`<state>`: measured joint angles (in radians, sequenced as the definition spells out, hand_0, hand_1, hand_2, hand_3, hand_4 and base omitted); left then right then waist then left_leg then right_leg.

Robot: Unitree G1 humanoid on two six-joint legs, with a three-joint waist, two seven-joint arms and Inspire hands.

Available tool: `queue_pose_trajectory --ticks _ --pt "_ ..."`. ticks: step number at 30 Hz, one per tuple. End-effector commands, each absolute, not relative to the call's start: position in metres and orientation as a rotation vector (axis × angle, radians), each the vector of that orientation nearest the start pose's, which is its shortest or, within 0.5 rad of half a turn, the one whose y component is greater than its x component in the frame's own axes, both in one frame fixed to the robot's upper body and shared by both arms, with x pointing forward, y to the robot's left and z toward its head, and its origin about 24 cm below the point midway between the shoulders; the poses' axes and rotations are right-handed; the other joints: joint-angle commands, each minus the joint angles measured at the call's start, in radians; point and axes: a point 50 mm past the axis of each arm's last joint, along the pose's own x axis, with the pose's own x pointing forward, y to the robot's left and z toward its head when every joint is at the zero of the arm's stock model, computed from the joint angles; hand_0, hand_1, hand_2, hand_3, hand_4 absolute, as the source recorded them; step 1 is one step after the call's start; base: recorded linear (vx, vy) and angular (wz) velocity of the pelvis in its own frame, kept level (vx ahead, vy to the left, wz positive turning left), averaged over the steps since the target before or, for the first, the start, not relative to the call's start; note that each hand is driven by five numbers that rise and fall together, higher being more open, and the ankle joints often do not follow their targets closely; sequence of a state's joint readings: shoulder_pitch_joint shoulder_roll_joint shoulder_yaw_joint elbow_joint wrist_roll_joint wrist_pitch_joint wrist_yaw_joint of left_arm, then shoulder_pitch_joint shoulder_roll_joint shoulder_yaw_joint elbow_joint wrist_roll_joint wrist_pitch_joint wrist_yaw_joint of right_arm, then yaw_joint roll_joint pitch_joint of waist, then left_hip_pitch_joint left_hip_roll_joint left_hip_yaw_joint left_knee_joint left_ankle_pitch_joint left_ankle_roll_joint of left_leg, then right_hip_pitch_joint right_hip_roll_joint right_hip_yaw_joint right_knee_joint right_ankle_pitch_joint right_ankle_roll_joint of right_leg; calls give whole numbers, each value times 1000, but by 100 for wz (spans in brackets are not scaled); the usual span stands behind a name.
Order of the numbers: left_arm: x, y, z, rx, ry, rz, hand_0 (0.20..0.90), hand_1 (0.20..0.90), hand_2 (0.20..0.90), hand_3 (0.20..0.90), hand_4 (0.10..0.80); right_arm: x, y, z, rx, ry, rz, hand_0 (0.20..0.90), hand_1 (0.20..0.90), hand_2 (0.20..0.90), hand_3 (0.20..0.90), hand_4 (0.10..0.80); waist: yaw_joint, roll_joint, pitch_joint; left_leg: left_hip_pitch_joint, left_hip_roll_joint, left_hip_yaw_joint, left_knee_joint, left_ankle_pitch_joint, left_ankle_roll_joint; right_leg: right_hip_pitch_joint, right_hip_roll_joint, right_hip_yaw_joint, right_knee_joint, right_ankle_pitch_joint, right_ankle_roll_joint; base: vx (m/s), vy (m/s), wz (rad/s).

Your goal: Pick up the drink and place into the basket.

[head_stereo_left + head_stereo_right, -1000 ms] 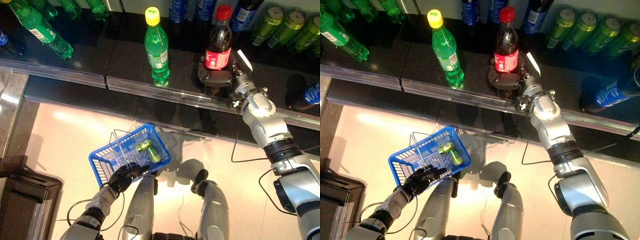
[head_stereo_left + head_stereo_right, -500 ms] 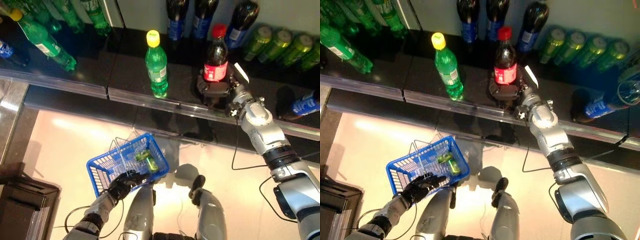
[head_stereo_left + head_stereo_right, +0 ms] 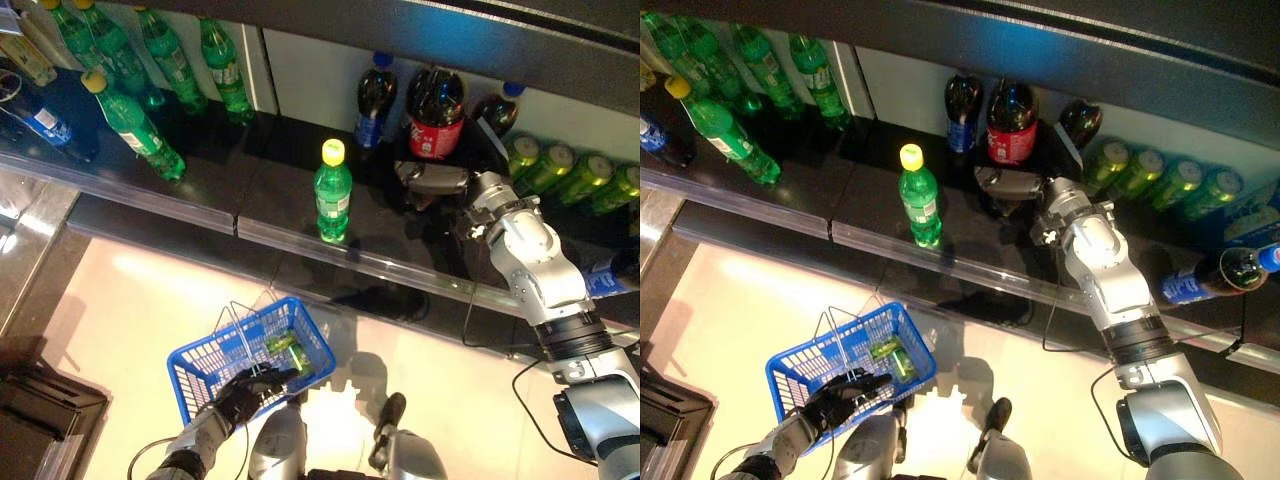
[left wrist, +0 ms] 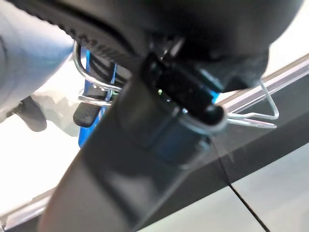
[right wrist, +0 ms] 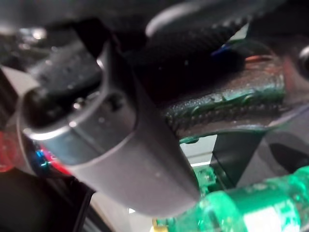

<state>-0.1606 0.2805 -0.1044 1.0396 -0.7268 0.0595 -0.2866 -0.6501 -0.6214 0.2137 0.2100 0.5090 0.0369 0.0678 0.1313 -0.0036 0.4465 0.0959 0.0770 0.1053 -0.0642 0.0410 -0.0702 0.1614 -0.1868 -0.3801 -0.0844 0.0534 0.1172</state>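
A glossy black shelf (image 3: 270, 160) with a clear front lip crosses the upper half of the frame. Behind it stands a pale back wall (image 3: 310, 80). Below lies a shiny, brightly lit cream floor (image 3: 130, 310). A dark box (image 3: 40, 410) sits at lower left.

Drink: dark cola bottle (image 3: 435, 115) w/ red label, upright in right hand, lifted above black shelf (image 3: 280, 190), betw. other dark bottles; cap hidden under upper ledge. Right hand (image 3: 432, 182) sat at its base. Basket (image 3: 252, 352): blue plastic, wire handles up, hung from left hand (image 3: 247, 390) above floor, green cans (image 3: 291, 350) inside.
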Motion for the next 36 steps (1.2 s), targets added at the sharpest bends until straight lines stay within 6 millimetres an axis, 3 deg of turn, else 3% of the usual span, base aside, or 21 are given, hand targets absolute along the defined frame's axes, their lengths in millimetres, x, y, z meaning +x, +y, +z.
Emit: queue_pose_trajectory --ticks 1,11,18,36 --pt "189 221 -115 -491 734 36 300 300 300 200 100 336 -166 197 -113 -404 378 300 300 300 200 100 5 -38 -354 9 18 69 -18 -1 -23 -62 -44 26 57 21 18 40 -7 3" --pt "208 219 -94 -593 555 39 300 300 300 200 100 319 -150 160 -95 -287 510 300 300 300 200 100 22 -38 -368 33 21 45 -18 -9 -21 -25 -32 22 49 6 9 14 -5 1" --pt "217 210 -73 -666 374 -69 300 300 300 200 100 312 -148 140 -111 -216 542 300 300 300 200 100 66 -37 -364 29 16 6 -14 -3 -14 -5 -26 -12 61 -10 0 -13 -8 22" --pt "236 175 -2 -755 99 -441 300 300 300 200 100 300 -122 135 -101 -239 597 300 300 300 200 100 189 -51 -348 1 -2 -119 -23 35 -5 31 16 -52 77 -35 -23 9 -2 28"
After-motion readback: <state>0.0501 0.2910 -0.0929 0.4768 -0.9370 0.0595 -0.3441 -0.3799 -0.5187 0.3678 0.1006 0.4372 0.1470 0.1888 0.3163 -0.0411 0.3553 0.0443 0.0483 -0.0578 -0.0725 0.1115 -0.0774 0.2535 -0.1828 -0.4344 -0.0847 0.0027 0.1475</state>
